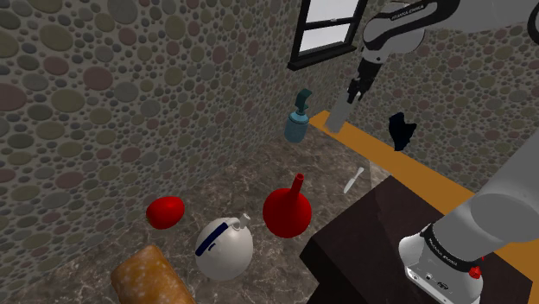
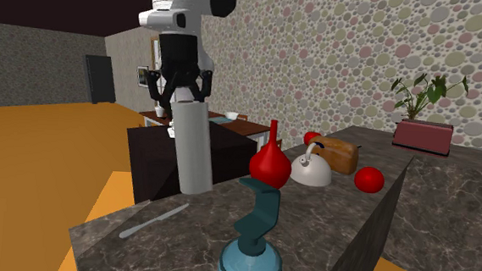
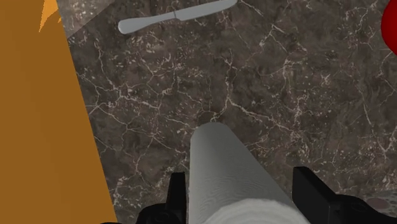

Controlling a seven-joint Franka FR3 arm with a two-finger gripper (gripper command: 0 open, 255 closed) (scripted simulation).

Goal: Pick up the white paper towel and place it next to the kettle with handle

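One grey-white paper towel roll [image 2: 192,149] hangs upright, pinched at its top between both fingers of the black gripper [image 2: 182,98]. It is over the dark marble counter [image 3: 286,95], near the edge. A grey utensil [image 3: 175,17] lies on the counter close by. The white kettle [image 1: 223,249] stands well apart, beside a red flask [image 1: 285,210].

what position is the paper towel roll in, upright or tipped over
Upright: the paper towel roll hangs vertically with its top clasped in the gripper; the wrist view looks straight down its length at the counter.
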